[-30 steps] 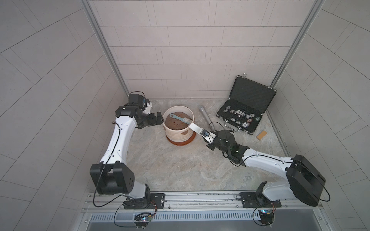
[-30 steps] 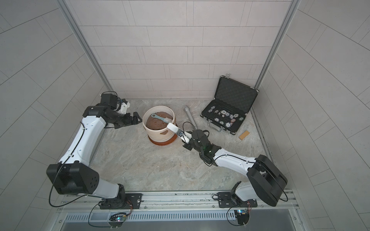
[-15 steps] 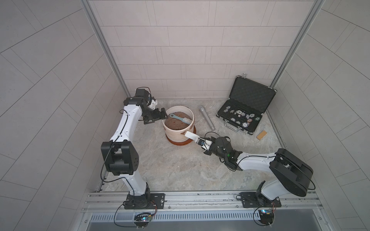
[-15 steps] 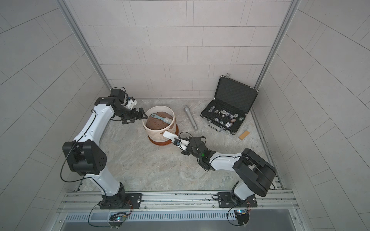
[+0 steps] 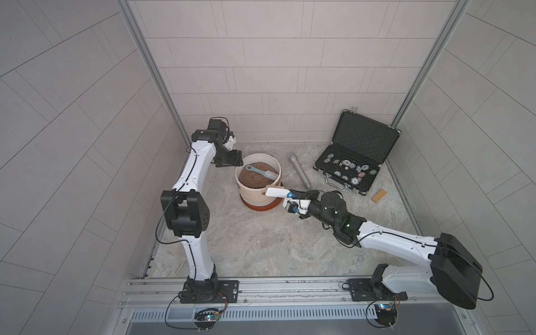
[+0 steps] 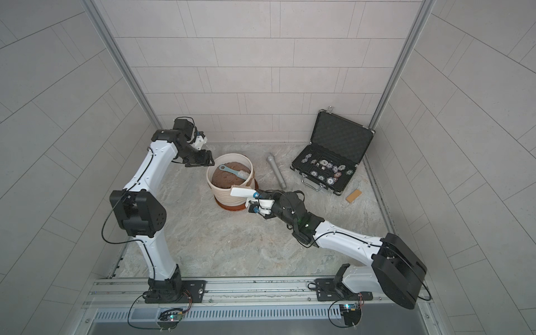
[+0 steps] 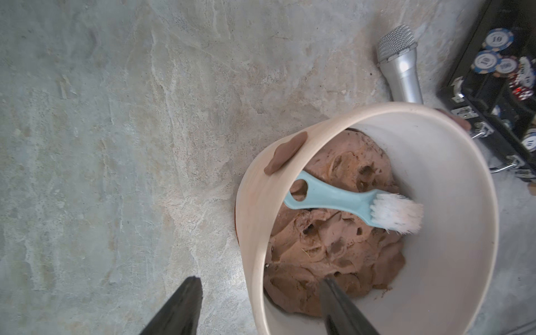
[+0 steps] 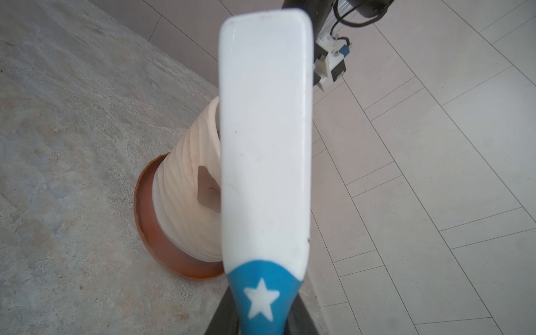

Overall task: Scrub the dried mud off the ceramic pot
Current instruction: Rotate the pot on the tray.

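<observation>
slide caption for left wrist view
Left end effector astride the pot wall; mud on its rim, blue brush on soil.

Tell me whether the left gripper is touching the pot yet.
Apart. The left wrist view shows the left gripper straddling the pot wall, jaws open: floor shows between the outer finger and the wall, soil between the inner finger and it.

I'm driving what looks like a robotics lab test cell rather than a lived-in room: pale tiled wall panels [image 5: 275, 72] framed by bare aluminium posts [image 5: 155, 62], a stone-print floor [image 5: 261, 246], and a metal rail [image 5: 290, 285] in front where the arm bases [image 5: 200, 287] bolt down beside exposed circuit boards [image 5: 207, 317]. The props are mismatched: a ceramic pot [image 5: 255, 197], a microphone [image 5: 300, 171], a poker-chip case [image 5: 365, 139].
</observation>
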Robot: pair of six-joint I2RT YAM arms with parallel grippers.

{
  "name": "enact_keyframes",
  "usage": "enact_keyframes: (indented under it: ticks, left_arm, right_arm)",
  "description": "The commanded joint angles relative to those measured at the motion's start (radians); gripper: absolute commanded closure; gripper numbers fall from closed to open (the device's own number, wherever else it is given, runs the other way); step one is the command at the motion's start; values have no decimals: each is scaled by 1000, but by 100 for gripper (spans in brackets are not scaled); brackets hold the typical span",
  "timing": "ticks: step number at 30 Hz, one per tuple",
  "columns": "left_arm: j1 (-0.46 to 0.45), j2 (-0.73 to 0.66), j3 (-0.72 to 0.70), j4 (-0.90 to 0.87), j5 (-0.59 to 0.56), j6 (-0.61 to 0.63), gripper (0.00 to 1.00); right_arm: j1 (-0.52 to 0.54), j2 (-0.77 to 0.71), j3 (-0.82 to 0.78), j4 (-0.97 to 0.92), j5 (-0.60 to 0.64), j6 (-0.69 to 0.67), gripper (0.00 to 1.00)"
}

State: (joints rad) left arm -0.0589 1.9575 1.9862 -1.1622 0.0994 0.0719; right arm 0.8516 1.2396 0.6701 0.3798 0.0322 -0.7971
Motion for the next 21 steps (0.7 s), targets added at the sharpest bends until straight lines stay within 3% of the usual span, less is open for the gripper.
enact_keyframes:
  ticks: [1, 7, 15, 21]
  left_arm:
    - [-19, 50, 27, -44, -82, 11, 34]
    - [-28, 93, 72, -69, -81, 14, 70]
    - [-47, 120, 82, -87, -77, 41, 73]
    - [-80, 142, 108, -100, -51, 147, 80]
  right_arm:
    - [14, -56, 22, -106, 3, 2, 100]
    - [26, -150, 40, -195, -18, 52, 100]
    - [30, -186, 50, -268, -19, 62, 100]
    - [30, -161, 87, -362, -32, 63, 100]
